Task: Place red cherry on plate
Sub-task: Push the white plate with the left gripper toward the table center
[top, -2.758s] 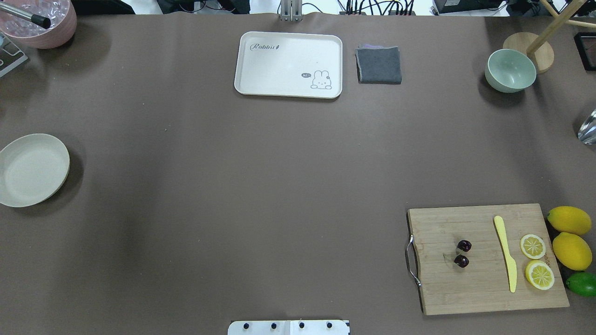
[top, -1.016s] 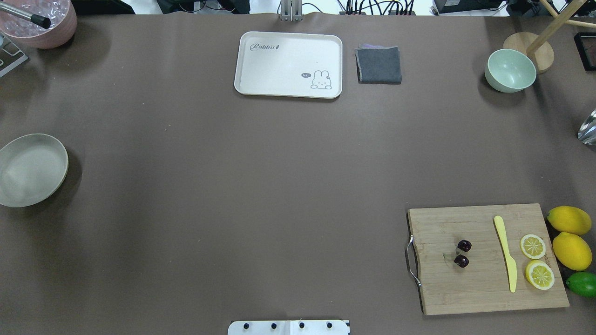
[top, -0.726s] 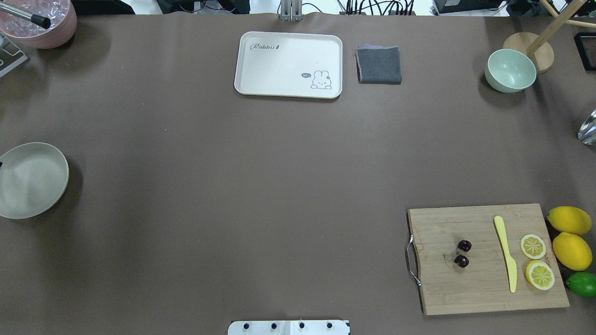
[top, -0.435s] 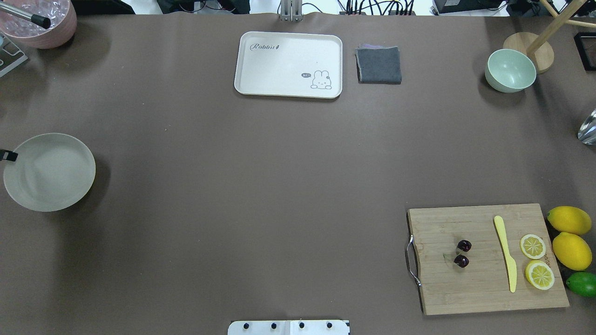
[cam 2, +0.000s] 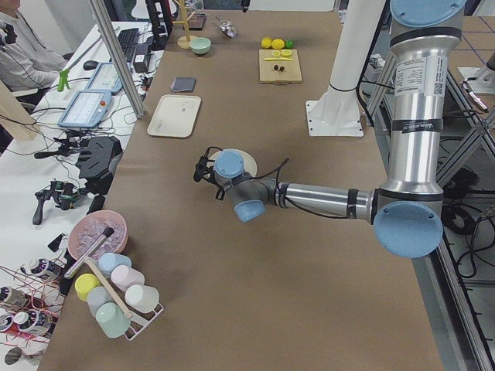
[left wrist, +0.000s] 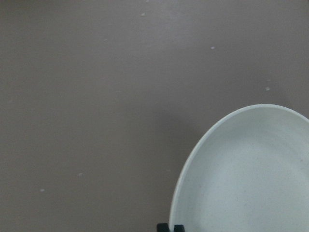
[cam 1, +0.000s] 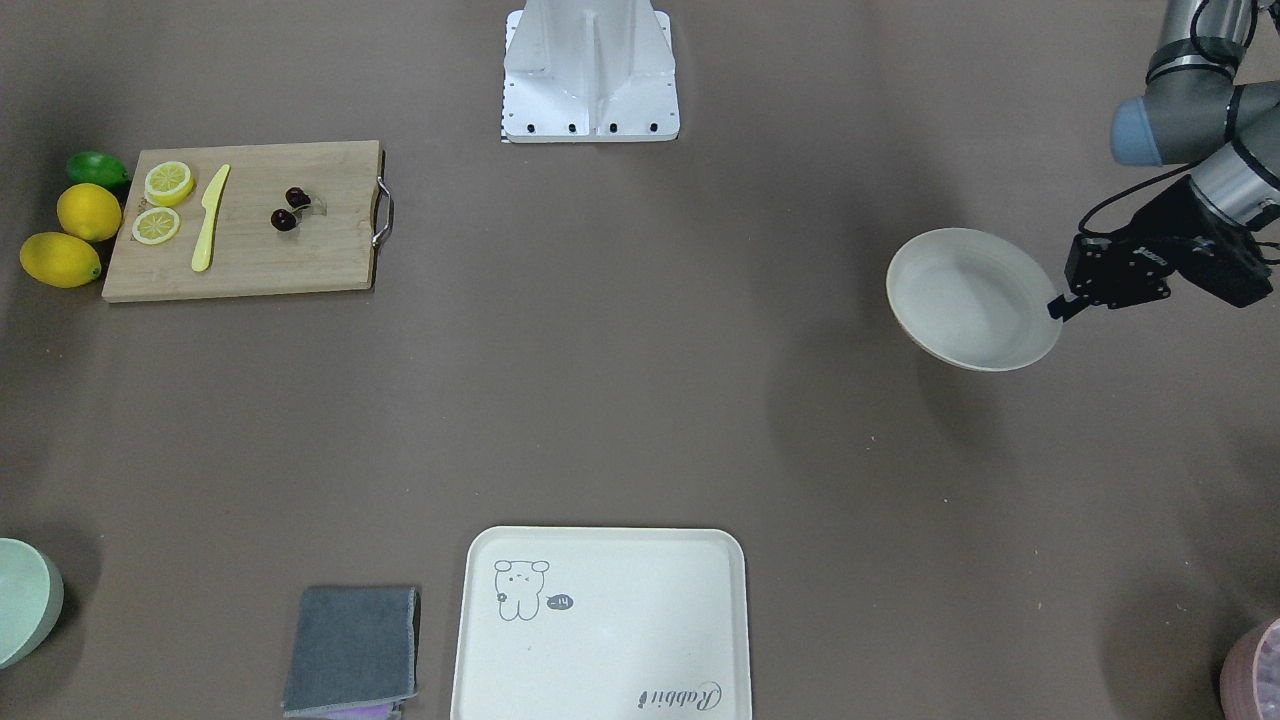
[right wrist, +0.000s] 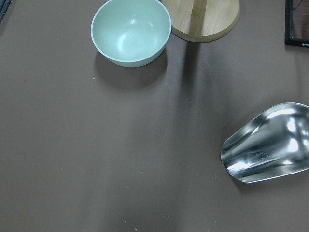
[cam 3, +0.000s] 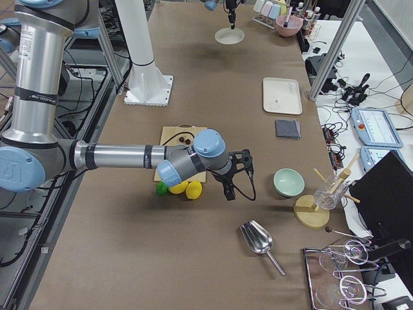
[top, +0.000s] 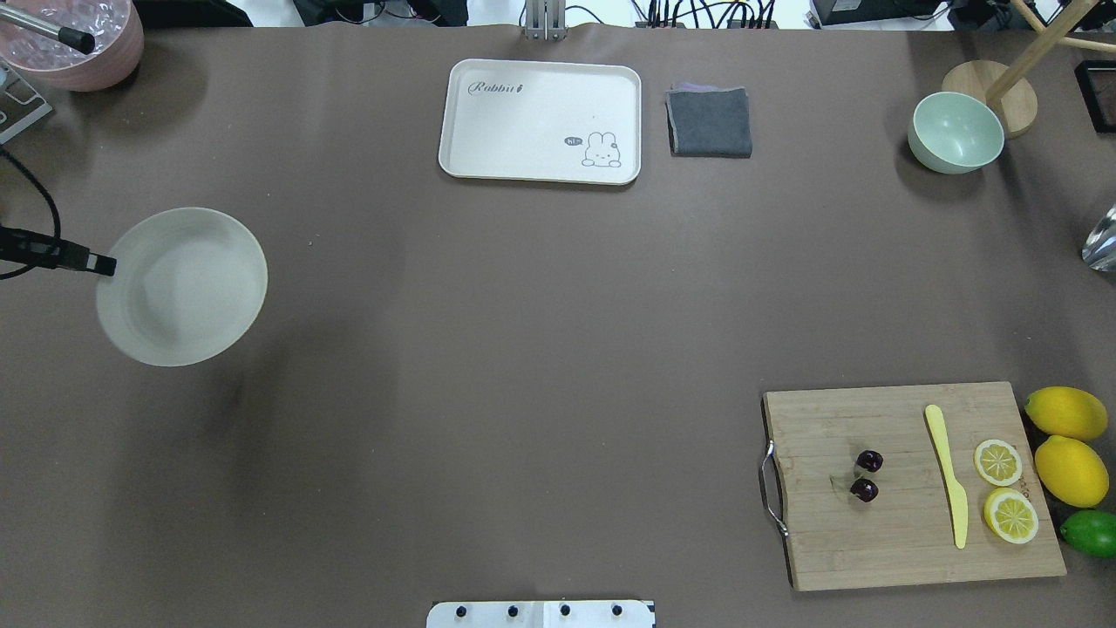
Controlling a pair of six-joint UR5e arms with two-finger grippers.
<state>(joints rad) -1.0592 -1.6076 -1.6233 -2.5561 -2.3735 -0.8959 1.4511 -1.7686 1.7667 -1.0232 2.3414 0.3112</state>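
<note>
The red cherry [top: 867,475] is a dark pair lying on the wooden cutting board [top: 907,541] at the near right, also seen as the red cherry [cam 1: 290,208] in the front view. The cream plate [top: 181,286] hangs tilted above the table at the left. My left gripper [top: 103,264] is shut on its rim, and the front view shows the same gripper [cam 1: 1058,308] and plate [cam 1: 972,298]. The left wrist view shows the plate [left wrist: 251,174] close up. My right gripper [cam 3: 230,191] hovers beyond the lemons; it is open.
On the board lie a yellow knife [top: 947,475] and two lemon slices [top: 997,461]. Two lemons [top: 1065,413] and a lime [top: 1090,532] sit beside it. A cream tray [top: 540,120], grey cloth [top: 710,122], mint bowl [top: 956,133], metal scoop [right wrist: 270,145] and pink bowl [top: 83,39] stand around.
The plate has risen off the table at the left edge and moved right and toward the far side, carried by my left gripper, which has come into the overhead view.
</note>
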